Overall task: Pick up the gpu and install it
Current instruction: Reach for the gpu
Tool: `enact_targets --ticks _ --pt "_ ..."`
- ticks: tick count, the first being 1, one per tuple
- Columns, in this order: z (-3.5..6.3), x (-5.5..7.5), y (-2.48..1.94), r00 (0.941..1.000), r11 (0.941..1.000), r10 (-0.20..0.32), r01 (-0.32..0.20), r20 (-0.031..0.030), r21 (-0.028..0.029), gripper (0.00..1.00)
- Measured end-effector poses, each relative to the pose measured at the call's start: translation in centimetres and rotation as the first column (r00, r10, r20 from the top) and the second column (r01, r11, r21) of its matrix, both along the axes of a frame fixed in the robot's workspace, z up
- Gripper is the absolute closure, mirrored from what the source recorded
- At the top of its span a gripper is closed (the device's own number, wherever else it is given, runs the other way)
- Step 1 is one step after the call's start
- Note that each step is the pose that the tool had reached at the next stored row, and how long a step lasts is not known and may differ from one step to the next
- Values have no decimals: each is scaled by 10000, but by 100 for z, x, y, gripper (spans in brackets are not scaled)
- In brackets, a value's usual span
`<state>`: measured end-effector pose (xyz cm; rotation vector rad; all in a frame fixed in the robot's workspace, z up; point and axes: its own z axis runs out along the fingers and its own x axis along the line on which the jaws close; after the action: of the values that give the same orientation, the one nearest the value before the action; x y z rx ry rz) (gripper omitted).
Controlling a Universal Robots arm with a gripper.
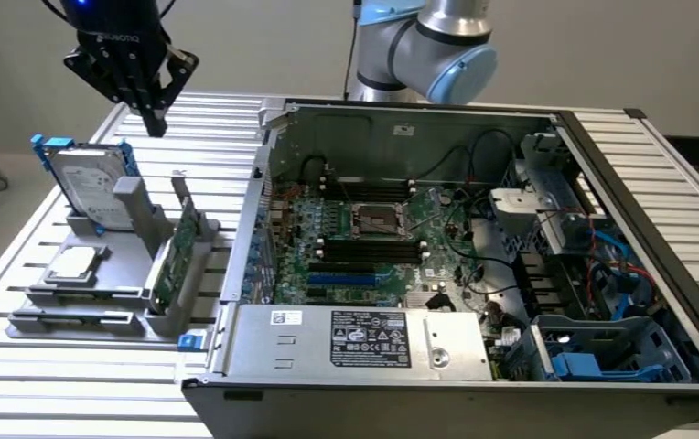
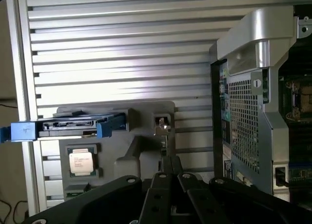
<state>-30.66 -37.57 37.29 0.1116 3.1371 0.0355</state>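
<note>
Your black end effector [image 1: 155, 123] hangs at the upper left of the exterior view, fingers drawn narrow, holding nothing. The thin green circuit-board gpu [image 1: 185, 245] stands on edge in the grey slotted holder [image 1: 75, 320] at the lower left, well apart from it. The risk, I judge, is clipping the silver hard drive in its blue frame [image 1: 91, 187] or a holder post (both crowd the card) and tilting it. "ROBOTIQ" reads on the end effector; the black-and-white label [image 1: 371, 337] on the computer case is illegible.

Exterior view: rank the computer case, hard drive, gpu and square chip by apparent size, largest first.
1. computer case
2. hard drive
3. gpu, seen nearly edge-on, so close to the drive
4. square chip
</note>
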Motion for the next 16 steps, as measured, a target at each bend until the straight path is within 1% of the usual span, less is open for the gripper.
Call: enact_targets --ticks 1,2,3,6,8,10,14,16 --pt "-1 -5 0 10000 10000 28 -28 -6 -36 89" --pt "1 -7 -2 10000 10000 73 -73 -11 -59 89" --pt "1 -8 -4 9999 9999 123 -123 -12 -71 89" --pt "-1 -9 -19 9996 9996 285 -285 -15 -79 89" --pt "0 -9 -46 9993 9993 369 -369 -15 -80 89" --pt "0 -9 -98 9992 9991 406 -406 -16 -80 89" --pt "-1 -9 -219 9990 9989 452 -452 -15 -80 89" --pt "-1 -9 -267 9988 9988 487 -487 -15 -80 89"
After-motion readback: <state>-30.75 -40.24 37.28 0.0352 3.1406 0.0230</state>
